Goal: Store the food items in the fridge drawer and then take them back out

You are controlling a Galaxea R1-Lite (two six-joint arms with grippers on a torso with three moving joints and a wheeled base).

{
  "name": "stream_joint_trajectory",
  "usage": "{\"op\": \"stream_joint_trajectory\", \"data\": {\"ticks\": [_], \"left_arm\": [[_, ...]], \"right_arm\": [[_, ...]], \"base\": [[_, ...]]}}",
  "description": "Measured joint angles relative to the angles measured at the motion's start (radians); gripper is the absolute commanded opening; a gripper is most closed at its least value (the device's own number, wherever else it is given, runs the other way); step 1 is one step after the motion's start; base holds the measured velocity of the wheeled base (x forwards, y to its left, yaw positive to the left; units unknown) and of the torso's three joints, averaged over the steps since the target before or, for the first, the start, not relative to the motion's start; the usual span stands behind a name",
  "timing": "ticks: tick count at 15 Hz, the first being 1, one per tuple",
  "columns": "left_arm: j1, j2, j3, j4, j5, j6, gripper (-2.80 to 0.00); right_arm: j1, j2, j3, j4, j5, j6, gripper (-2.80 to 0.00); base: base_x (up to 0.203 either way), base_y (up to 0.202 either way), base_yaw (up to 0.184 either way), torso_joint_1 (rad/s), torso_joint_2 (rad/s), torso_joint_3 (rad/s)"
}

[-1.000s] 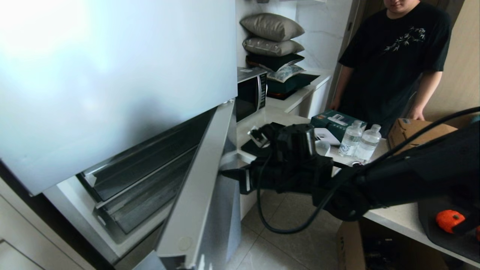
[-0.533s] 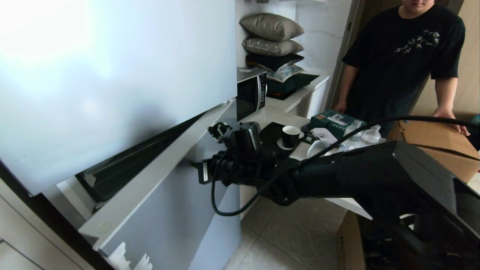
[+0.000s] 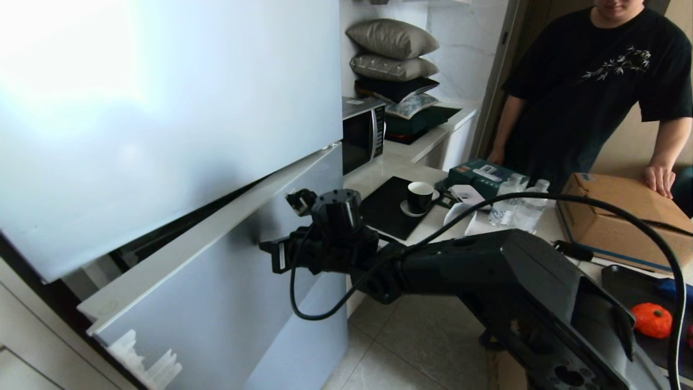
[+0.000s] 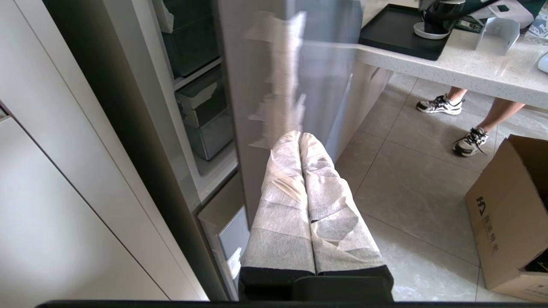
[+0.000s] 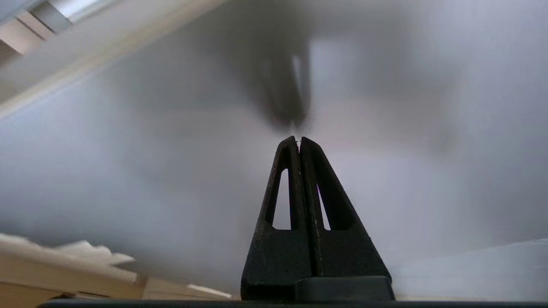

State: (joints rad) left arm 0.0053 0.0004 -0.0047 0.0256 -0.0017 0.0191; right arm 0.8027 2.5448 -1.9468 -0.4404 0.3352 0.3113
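Kitchen, fridge door (image 3: 227, 260), right gripper (image 3: 263, 247) fingers together, touching

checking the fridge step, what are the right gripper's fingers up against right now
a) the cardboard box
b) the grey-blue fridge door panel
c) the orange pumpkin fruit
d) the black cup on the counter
b: the right gripper has its shut fingers tip-first at the grey-blue fridge door panel; whether they actually touch it is unclear, and the orange pumpkin fruit lies far off on the counter.
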Motion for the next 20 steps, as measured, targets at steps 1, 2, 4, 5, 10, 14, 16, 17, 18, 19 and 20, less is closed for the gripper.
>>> {"op": "stream_joint_trajectory", "data": {"ticks": [1, 2, 4, 5, 10, 14, 16, 17, 18, 19, 20], "left_arm": [[0.0, 0.0, 0.0, 0.0, 0.0, 0.0, -2.8], [0.0, 0.0, 0.0, 0.0, 0.0, 0.0, -2.8], [0.0, 0.0, 0.0, 0.0, 0.0, 0.0, -2.8], [0.0, 0.0, 0.0, 0.0, 0.0, 0.0, -2.8], [0.0, 0.0, 0.0, 0.0, 0.0, 0.0, -2.8], [0.0, 0.0, 0.0, 0.0, 0.0, 0.0, -2.8], [0.0, 0.0, 0.0, 0.0, 0.0, 0.0, -2.8], [0.0, 0.0, 0.0, 0.0, 0.0, 0.0, -2.8], [0.0, 0.0, 0.0, 0.0, 0.0, 0.0, -2.8], [0.0, 0.0, 0.0, 0.0, 0.0, 0.0, -2.8], [0.0, 0.0, 0.0, 0.0, 0.0, 0.0, -2.8]], "right_arm": [[-0.004, 0.013, -0.001, -0.033, 0.007, 0.001, -2.8], [-0.008, 0.023, -0.002, -0.079, 0.026, 0.002, -2.8], [-0.02, 0.043, -0.002, -0.174, 0.105, 0.01, -2.8], [-0.026, 0.05, -0.003, -0.189, 0.134, 0.012, -2.8], [-0.032, 0.068, 0.0, -0.214, 0.136, 0.021, -2.8], [-0.018, 0.007, 0.113, -0.241, 0.072, 0.014, -2.8], [0.005, -0.116, 0.303, -0.261, 0.047, -0.004, -2.8], [0.018, -0.2, 0.416, -0.266, 0.031, -0.025, -2.8], [0.03, -0.305, 0.546, -0.27, 0.002, -0.061, -2.8], [0.038, -0.415, 0.667, -0.272, -0.041, -0.098, -2.8], [0.04, -0.534, 0.78, -0.272, -0.096, -0.136, -2.8]], "base": [[0.0, 0.0, 0.0, 0.0, 0.0, 0.0], [0.0, 0.0, 0.0, 0.0, 0.0, 0.0], [0.0, 0.0, 0.0, 0.0, 0.0, 0.0], [0.0, 0.0, 0.0, 0.0, 0.0, 0.0], [0.0, 0.0, 0.0, 0.0, 0.0, 0.0], [0.0, 0.0, 0.0, 0.0, 0.0, 0.0], [0.0, 0.0, 0.0, 0.0, 0.0, 0.0], [0.0, 0.0, 0.0, 0.0, 0.0, 0.0], [0.0, 0.0, 0.0, 0.0, 0.0, 0.0], [0.0, 0.0, 0.0, 0.0, 0.0, 0.0], [0.0, 0.0, 0.0, 0.0, 0.0, 0.0]]}}
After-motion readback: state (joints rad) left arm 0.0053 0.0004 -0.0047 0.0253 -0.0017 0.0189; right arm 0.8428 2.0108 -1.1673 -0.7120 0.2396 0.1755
